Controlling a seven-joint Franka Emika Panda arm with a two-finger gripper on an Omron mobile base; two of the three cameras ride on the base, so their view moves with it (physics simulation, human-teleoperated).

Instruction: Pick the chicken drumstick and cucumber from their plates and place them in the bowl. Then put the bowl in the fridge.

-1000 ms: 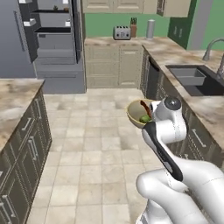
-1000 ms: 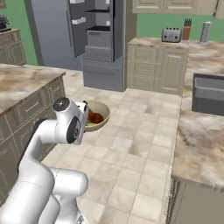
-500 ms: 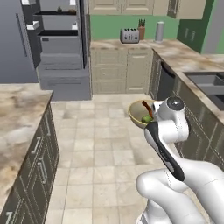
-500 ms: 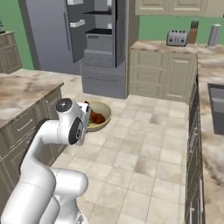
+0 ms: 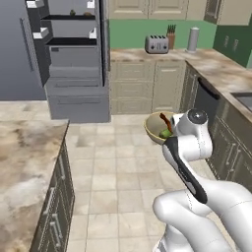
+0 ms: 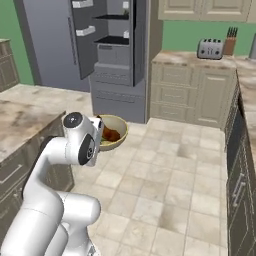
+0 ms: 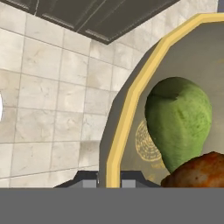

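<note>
The cream-tan bowl [image 5: 156,129] with its yellowish rim [image 7: 131,98] hangs over the tiled floor in front of my arm, also seen in the right base view [image 6: 114,135]. My gripper [image 7: 109,180] is shut on that rim, one fingertip on each side. Inside lie the light-green cucumber [image 7: 179,118] and the reddish-brown chicken drumstick [image 7: 199,173], which also shows as a dark red piece [image 5: 165,121]. The grey fridge [image 5: 74,59] stands ahead to the left with its door open, showing dark shelves and grey drawers [image 6: 117,75]. The plates are out of view.
A marble-topped island [image 5: 24,152] juts in at the left. Cream cabinets with a toaster [image 5: 157,44] and knife block [image 5: 171,35] line the back wall beside the fridge. A counter run with a dark dishwasher front [image 5: 209,106] borders the right. Tiled floor lies between.
The whole picture has shifted: the base has driven, so the fridge looks nearer and more central. The bowl stays in the gripper, at the same place before the arm.
</note>
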